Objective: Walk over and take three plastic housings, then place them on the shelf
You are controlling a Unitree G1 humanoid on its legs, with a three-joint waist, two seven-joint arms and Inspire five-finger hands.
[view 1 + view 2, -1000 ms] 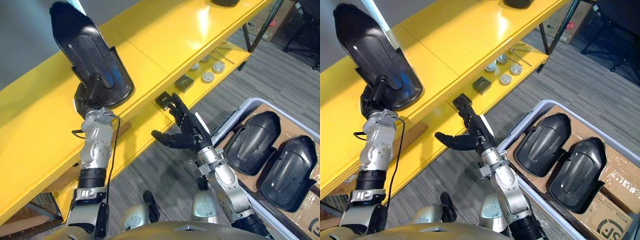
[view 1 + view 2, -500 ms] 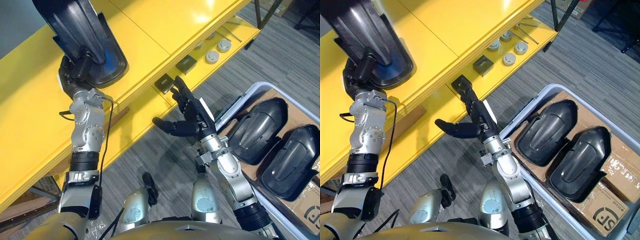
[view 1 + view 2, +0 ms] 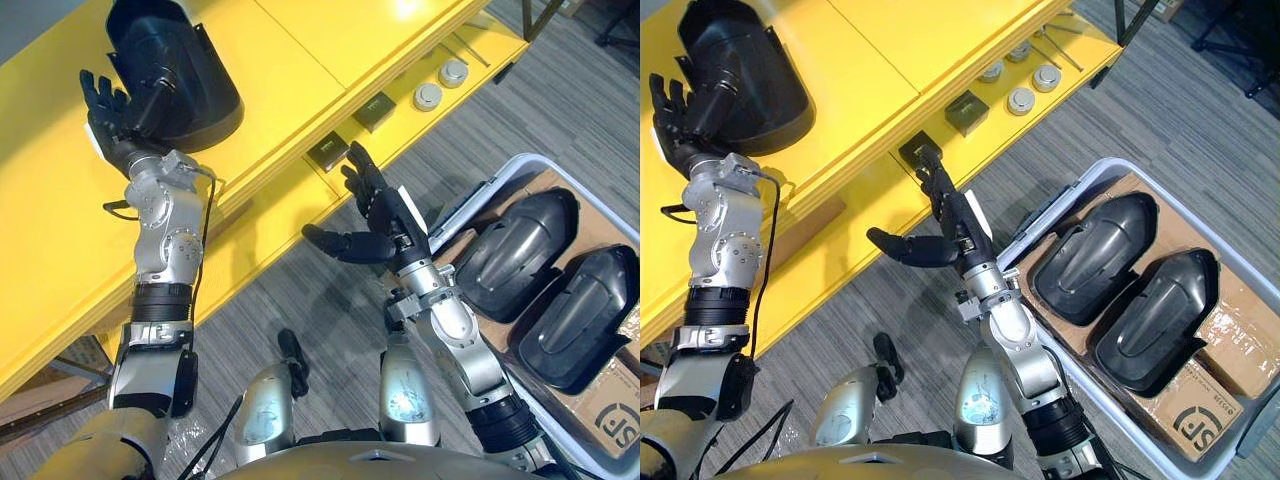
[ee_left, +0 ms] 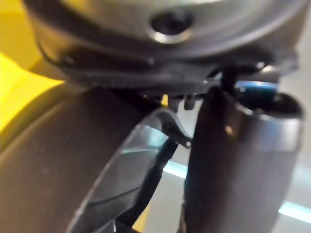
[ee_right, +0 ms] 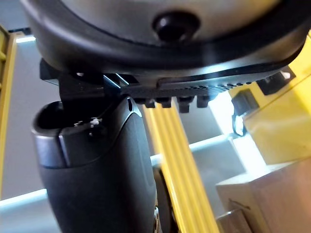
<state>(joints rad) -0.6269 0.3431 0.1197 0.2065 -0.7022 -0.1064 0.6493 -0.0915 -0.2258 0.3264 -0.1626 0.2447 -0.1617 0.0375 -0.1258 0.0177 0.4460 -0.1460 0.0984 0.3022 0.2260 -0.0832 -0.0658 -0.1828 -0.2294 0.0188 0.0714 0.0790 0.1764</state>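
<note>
The black plastic housing [image 3: 180,75] lies on the top board of the yellow shelf [image 3: 300,60], near the front edge, apparently hollow side up. Judging by its thin moulded wall and glossy skin, it should be light, stiff and rather slippery. The rim or the narrow end looks the soundest place to take hold, fingers inside and thumb outside.

My left hand [image 3: 108,115] stands just beside the broad near end, fingers straight and spread, gripping nothing. I cannot tell whether the thumb touches the shell. The left wrist view gives a grey shell edge between thumb and fingers, too close to read.

My right hand [image 3: 375,225] hangs over the floor, well apart, fingers straight, empty.

Two more housings [image 3: 515,255] lie side by side, dome up, on cardboard [image 3: 610,425] in a bin [image 3: 470,205] whose outer end is cut off. Round discs [image 3: 428,96] and dark blocks [image 3: 375,110] sit on the lower tier, too small to identify.
</note>
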